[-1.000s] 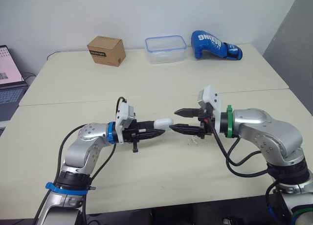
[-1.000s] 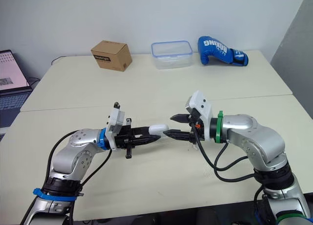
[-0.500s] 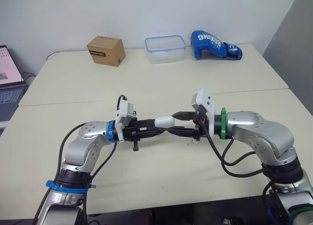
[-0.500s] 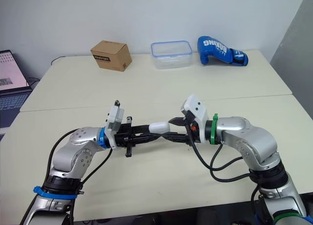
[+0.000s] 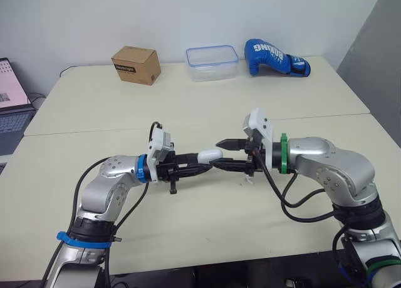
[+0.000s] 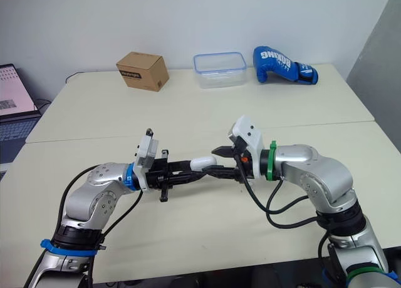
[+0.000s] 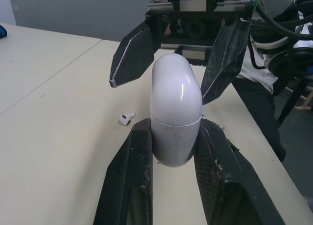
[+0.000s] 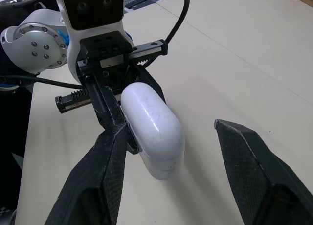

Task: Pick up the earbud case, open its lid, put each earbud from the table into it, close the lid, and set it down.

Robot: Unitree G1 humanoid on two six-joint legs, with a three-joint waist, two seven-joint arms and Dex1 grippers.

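Left gripper (image 5: 203, 163) is clamped on the base of the white earbud case (image 7: 176, 115), holding it clear of the table (image 5: 188, 106) with the lid facing up. Over the last second the right gripper (image 8: 168, 129) has moved in. Its half-open fingers now straddle the lid, one close against it, the other apart. Lid is still shut. One earbud (image 7: 126, 118) lies on the table nearby. Lid-opening looks next; the glossy shell may slip.

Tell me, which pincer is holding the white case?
The left pincer: it is shut on the base of the case. The right pincer is half open, on either side of the case's lid.
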